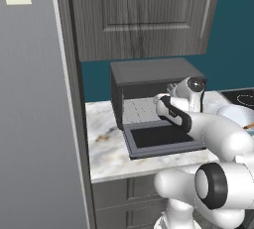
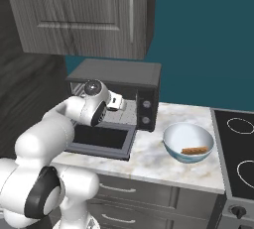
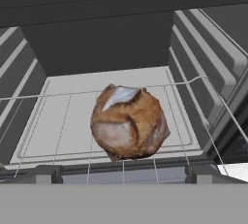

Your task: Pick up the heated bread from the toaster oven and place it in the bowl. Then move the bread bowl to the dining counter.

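Item: round, crusty brown bread loaf (image 3: 129, 122), on the wire rack inside the dark grey toaster oven (image 2: 117, 93), door dropped open. Probably light, crust firm, crumb yielding. My hand (image 2: 119, 102) is spread, empty; I'd grip across its middle.

Toaster oven (image 3: 203, 68) interior ahead of my gripper, wire rack (image 3: 63, 121) across it, round brown crusty bread (image 3: 129, 122) resting on rack, centred.
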